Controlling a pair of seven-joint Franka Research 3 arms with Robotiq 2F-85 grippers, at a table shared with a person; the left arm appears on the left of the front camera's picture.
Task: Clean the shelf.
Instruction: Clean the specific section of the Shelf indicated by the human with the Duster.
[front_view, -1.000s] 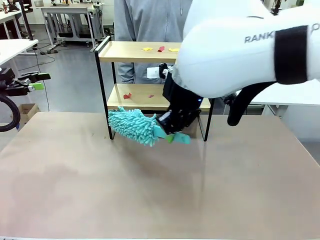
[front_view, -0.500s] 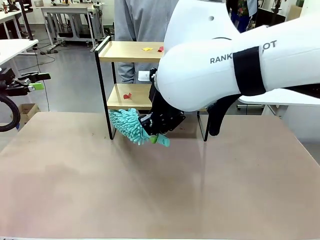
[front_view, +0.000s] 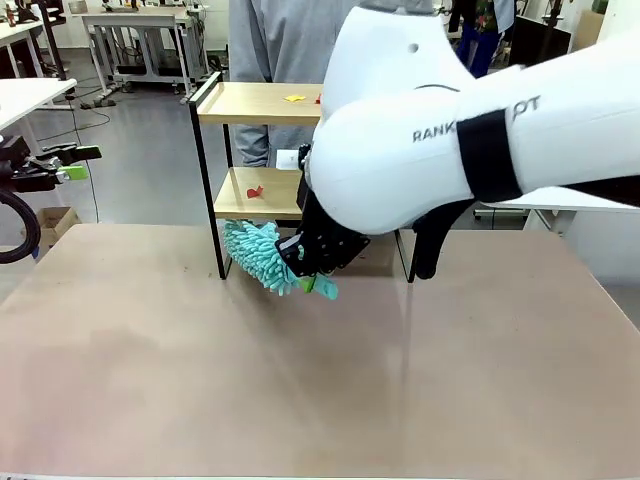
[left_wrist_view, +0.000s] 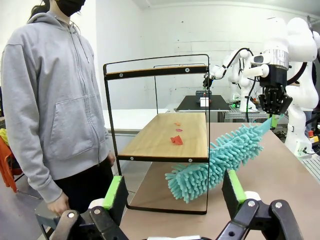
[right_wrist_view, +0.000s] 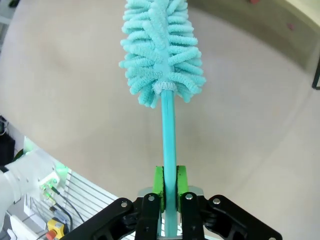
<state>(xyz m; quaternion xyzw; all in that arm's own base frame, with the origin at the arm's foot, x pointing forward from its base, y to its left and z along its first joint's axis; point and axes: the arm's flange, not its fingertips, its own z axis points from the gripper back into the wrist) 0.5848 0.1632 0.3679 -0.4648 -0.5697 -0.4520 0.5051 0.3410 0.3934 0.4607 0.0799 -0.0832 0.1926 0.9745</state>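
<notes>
The shelf (front_view: 250, 104) stands at the table's far side, with red and yellow scraps (front_view: 295, 98) on its top board and a red scrap (front_view: 255, 191) on its lower board. My right gripper (front_view: 318, 262) is shut on the handle of a teal fluffy duster (front_view: 258, 258). The duster's head lies low, just under the lower board by the shelf's left front leg. The right wrist view shows the green pads (right_wrist_view: 158, 183) clamped on the handle, with the duster (right_wrist_view: 162, 50) pointing away. My left gripper (left_wrist_view: 174, 190) is open and holds nothing, off to the side facing the shelf (left_wrist_view: 165, 137).
A person in a grey hoodie (front_view: 290, 40) stands behind the shelf with their arms down. The broad tan tabletop (front_view: 300, 380) spreads in front of the shelf. My large white right arm (front_view: 460, 130) blocks the shelf's right half.
My right arm has swung left with the duster. The duster's head has moved further under the lower board. The left arm has stayed still.
</notes>
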